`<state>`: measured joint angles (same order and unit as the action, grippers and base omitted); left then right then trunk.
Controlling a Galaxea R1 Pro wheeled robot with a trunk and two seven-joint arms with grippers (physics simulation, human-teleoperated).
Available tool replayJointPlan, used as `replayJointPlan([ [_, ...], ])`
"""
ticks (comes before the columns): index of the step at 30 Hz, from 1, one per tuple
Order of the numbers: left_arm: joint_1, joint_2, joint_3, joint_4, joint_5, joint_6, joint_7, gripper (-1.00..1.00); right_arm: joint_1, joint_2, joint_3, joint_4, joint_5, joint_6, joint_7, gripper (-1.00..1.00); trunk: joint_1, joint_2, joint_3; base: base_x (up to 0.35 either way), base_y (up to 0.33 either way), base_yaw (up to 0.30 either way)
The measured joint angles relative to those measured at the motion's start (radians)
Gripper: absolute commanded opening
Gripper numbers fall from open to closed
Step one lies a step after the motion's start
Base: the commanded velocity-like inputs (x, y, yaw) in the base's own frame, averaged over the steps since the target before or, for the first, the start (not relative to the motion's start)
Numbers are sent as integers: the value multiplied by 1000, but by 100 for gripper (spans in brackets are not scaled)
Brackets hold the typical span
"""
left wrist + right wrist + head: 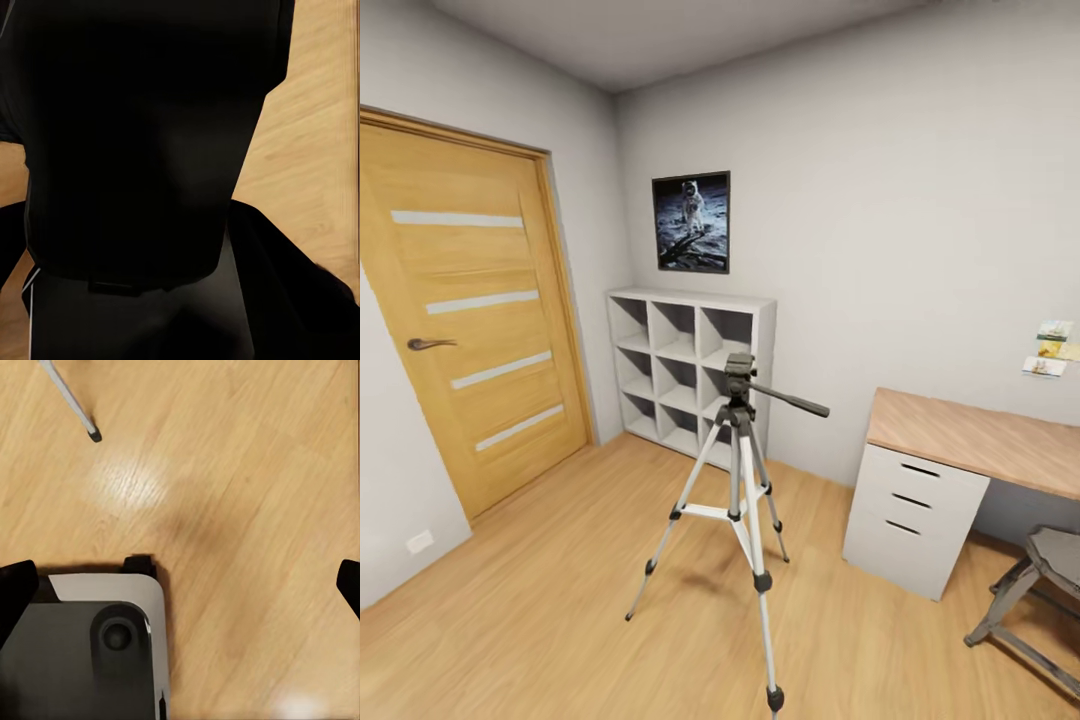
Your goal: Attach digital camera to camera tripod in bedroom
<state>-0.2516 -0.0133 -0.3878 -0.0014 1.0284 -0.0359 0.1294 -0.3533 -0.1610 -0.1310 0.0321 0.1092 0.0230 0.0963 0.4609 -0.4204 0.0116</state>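
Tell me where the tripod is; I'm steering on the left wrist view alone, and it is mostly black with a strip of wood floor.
Observer: In the head view the camera tripod stands upright on the wood floor, in front of the grey cube shelves.
Operator: Anything on its head yet?
Observer: No, the tripod head is bare; its pan handle points toward the desk.
Operator: Is the right gripper carrying something?
Observer: The right gripper is open, with just floor between its fingertips; one tripod foot shows on the floor beyond it.
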Motion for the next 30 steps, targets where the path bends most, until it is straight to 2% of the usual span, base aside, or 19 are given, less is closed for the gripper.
replayJointPlan([
  [21, 0, 2, 1, 1, 0, 0, -1, -100, 0, -1, 0, 0, 2, -9, -1, 100, 0, 0, 2, 289, 11, -22],
  [30, 0, 1, 0, 0, 0, 0, 0, -100, 0, -1, 0, 0, 0, -9, -2, 100, 0, 0, 2, 75, 51, 0],
])
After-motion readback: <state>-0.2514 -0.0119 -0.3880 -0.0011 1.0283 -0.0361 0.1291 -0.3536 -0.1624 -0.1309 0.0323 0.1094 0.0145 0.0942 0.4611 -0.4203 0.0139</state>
